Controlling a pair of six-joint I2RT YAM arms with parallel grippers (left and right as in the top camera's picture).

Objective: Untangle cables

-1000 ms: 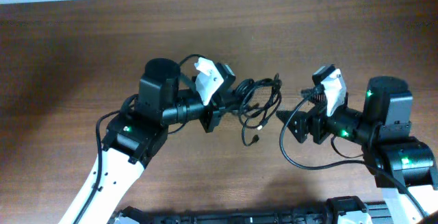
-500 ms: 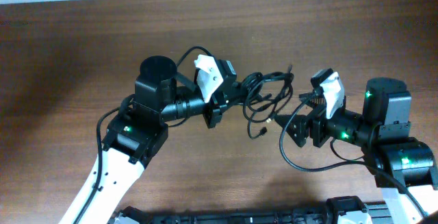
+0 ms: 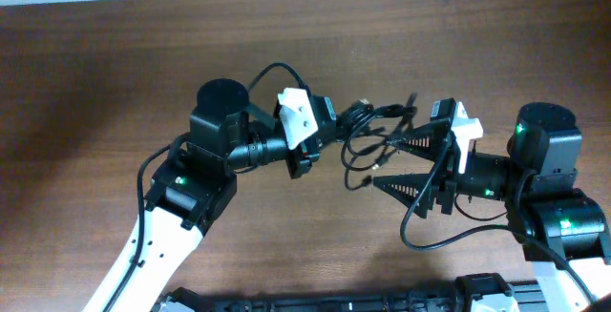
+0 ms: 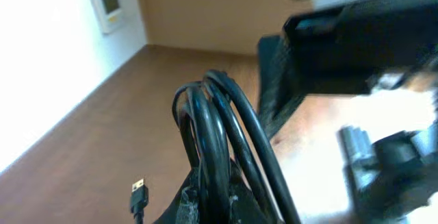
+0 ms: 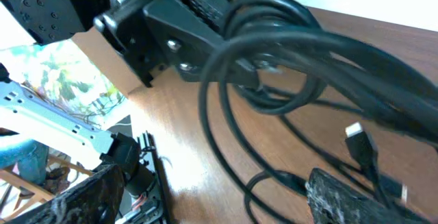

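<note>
Spread wide now, the right end effector [image 3: 382, 163] already had its fingers wide apart a second ago, and it has edged left toward the cables [image 3: 370, 129]. The bundle itself has been carried up and to the right by the left end effector [image 3: 327, 131].

Brown wood of the counter [image 3: 115, 83] fills the overhead view. The left arm [image 3: 181, 193] reaches in from the lower left and the right arm [image 3: 554, 207] from the lower right, their wrists turned toward each other.

The left end effector is pinched together on the cables: in its wrist view several black strands rise in a tight arch straight out from between its fingers. The right end effector's two dark fingers stand well apart, one toward the far side of the counter and one toward the near side, both pointing left at the bundle.

The cables lie between the two end effectors, gripped at their left end, with loose loops trailing right and down. Those loops hang just off the right fingertips, partly within the gap between them; whether any strand touches a finger cannot be told. In the right wrist view the loops cross close in front of the camera, with the left end effector behind them.

A small plug [image 3: 367, 180] ends the lowest strand, near the tip of the nearer right finger; whether it rests on the counter cannot be told
</note>
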